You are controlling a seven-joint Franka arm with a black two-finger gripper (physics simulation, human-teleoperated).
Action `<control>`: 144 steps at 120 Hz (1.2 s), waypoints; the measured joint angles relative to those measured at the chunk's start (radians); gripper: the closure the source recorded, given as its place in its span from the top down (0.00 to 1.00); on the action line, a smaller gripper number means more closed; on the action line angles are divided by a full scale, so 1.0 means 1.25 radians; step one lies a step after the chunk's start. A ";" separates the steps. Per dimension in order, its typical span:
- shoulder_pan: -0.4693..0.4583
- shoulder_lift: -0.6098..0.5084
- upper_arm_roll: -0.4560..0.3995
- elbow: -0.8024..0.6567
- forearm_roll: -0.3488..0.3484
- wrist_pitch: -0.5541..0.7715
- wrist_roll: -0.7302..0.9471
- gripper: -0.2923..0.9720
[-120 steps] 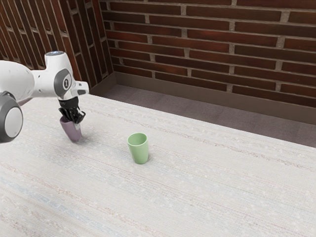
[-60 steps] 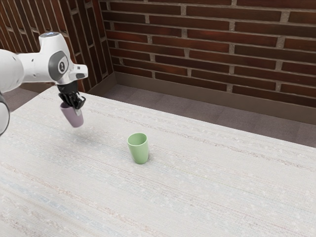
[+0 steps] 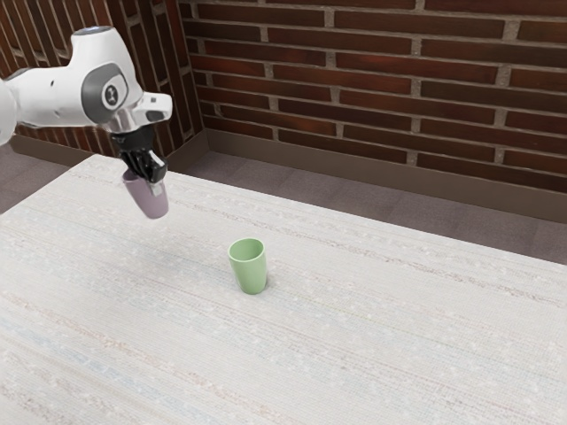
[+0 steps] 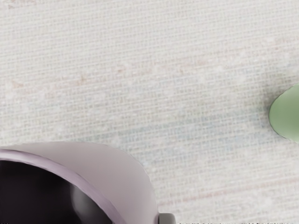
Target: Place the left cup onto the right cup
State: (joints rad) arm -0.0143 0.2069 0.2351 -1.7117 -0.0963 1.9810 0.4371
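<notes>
**Item:** purple cup (image 3: 149,197), held aloft and tilted, the jaws clamped on its rim. It hangs above the green cup (image 3: 248,266) and well apart from it, toward the exterior view's left.

**Green cup:** upright on the tabletop (image 3: 399,336).

**Handling:** carry the purple cup across until it is centred over the green cup's mouth, level out the tilt, then lower.

**Change:** the purple cup is higher and nearer the green cup than half a second ago.

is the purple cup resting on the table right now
No, the purple cup hangs in the air above the table, gripped at its rim by the fingers.
</notes>
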 joint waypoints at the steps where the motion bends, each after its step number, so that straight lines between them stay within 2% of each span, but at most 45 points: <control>1: -0.002 -0.001 0.000 0.000 0.000 -0.002 0.000 0.15; 53: -0.121 -0.057 -0.002 -0.010 0.055 -0.044 -0.006 0.15; 97: -0.138 -0.043 -0.062 -0.005 0.067 -0.045 -0.010 0.15; 144: -0.180 -0.021 -0.067 -0.028 0.069 0.018 -0.036 0.15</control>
State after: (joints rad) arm -0.2395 0.1810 0.1516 -1.7465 -0.0098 2.0030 0.3920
